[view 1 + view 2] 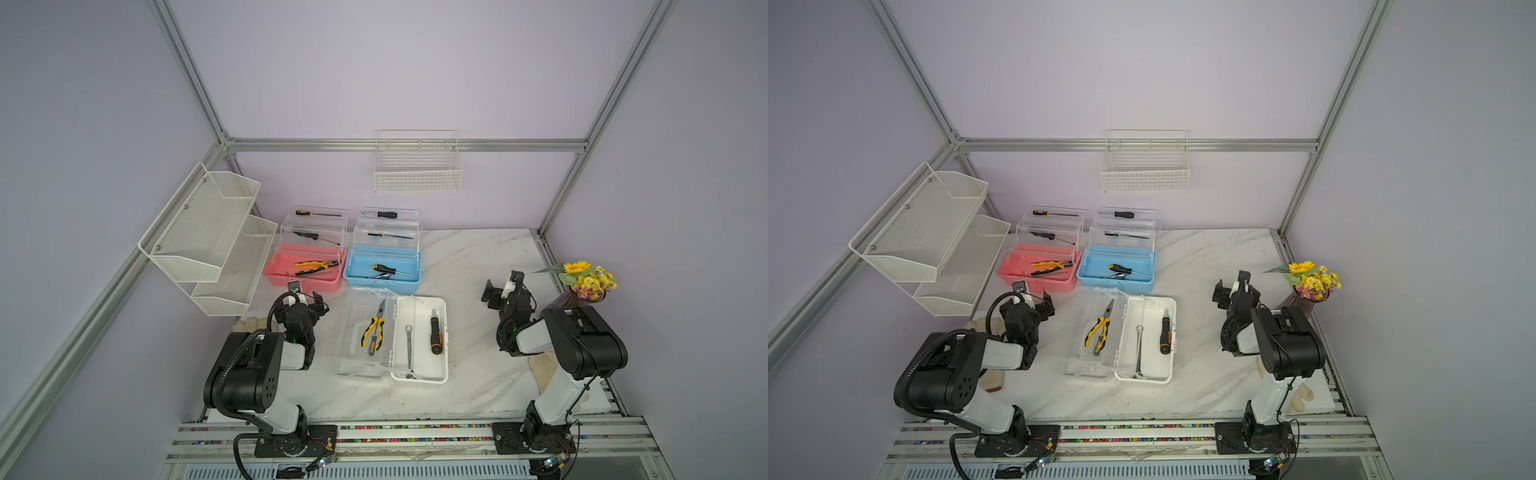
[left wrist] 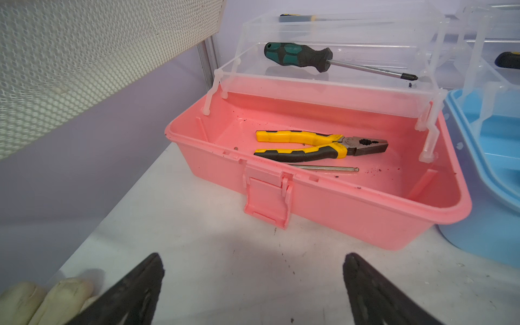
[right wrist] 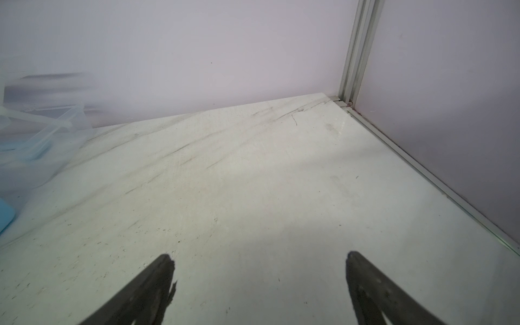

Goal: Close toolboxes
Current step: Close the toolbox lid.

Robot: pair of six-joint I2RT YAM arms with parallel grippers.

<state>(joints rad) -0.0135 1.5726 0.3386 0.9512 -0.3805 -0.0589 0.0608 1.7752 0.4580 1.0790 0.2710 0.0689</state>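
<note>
1. All three toolboxes stand open, so I judge this the start: approaching the first lid.
2. My left pincer [image 2: 253, 256] is spread fully wide, holding nothing, low over the table [image 2: 197, 239].
3. The pink toolbox [image 2: 337, 213] stands just ahead of it, latch [image 2: 267, 197] facing it. The clear lid [image 2: 337, 25] and trays are swung up and back beyond the base.
4. My right pincer [image 3: 259, 254] is equally wide and empty over bare table. The blue toolbox [image 1: 382, 282] is well apart, ahead and toward the left arm.
5. The white toolbox [image 1: 420, 307] lies between the two pincers, a little back, its clear half folded flat toward the left one.
6. Next, I reckon: bring both pincers to the white toolbox first, the left to its clear lid and the right to its base.
7. In the way: pliers [image 2: 309, 146] lie in the clear lid and could slide as it swings. The mesh rack [image 2: 84, 56] hangs close beside the left pincer, and a glove [image 2: 42, 298] lies just beside it on the table.
</note>
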